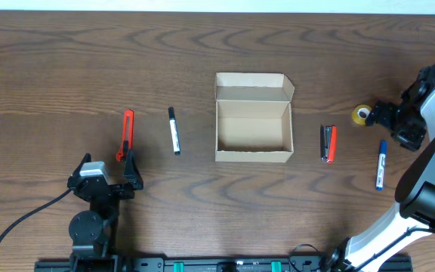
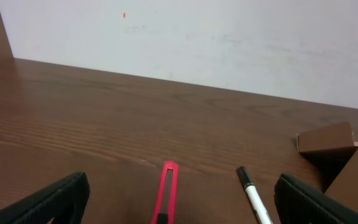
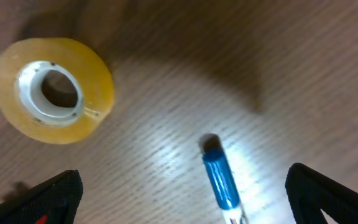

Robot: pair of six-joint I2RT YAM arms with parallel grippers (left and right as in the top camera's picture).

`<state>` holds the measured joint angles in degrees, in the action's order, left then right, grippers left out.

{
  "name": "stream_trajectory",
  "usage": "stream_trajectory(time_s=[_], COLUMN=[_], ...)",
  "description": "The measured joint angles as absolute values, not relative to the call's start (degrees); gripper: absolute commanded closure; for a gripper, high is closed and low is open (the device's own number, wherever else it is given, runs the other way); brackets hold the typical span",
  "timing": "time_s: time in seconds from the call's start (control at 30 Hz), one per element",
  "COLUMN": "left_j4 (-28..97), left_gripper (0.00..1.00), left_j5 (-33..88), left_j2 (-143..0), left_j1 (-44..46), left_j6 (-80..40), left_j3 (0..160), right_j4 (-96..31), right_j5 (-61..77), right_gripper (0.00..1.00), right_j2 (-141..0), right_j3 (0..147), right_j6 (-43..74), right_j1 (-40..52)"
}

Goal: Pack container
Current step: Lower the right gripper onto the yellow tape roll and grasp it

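The container (image 1: 253, 117) is a tan cardboard box in the middle of the table, its flap lid open at the back and nothing inside. In the left wrist view its corner (image 2: 344, 155) shows at the right. My left gripper (image 1: 104, 175) is open and empty, just in front of a red utility knife (image 1: 127, 134). In its wrist view the open jaws (image 2: 179, 208) frame the knife (image 2: 167, 190) and a black-and-white marker (image 2: 253, 199). My right gripper (image 1: 393, 125) is open and empty, above the table between a yellow tape roll (image 1: 362, 114) and a blue marker (image 1: 381, 165).
The black-and-white marker (image 1: 174, 130) lies left of the box. A red and black stapler (image 1: 328, 143) lies right of it. In the right wrist view the tape roll (image 3: 53, 89) is upper left and the blue marker's cap (image 3: 220, 180) lies between the open jaws (image 3: 182, 199).
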<state>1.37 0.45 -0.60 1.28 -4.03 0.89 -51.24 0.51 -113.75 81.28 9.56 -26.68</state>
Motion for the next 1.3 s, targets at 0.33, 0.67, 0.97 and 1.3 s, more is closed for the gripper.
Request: stream_trajectory(time_s=[0.33,0.67,0.97,1.3], left_j4=[1.4,1.4,1.4,1.4], left_gripper=[0.05,0.05,0.05,0.05], left_j5=[0.4,0.4,0.4,0.4], left_j2=[-0.6,-0.6,-0.6,-0.6], left_j1=[1.3,1.3,1.3,1.3], left_j6=[-4.0,-4.0,-4.1,-4.1], left_j3=[0.9,0.9,0.9,0.9], right_j4=[-49.2,-46.8,-45.0,-44.1], right_j5=[3.0,3.5,3.7,3.8], right_gripper=[0.01,0.01,0.01,0.01], right_j2=[-113.7,-113.7,-113.8,-115.5], right_j3=[81.2,81.2,81.2,81.2], right_j6=[6.3,2.9,1.7,1.0], right_j1=[-26.7,-26.7,-26.7,-26.7])
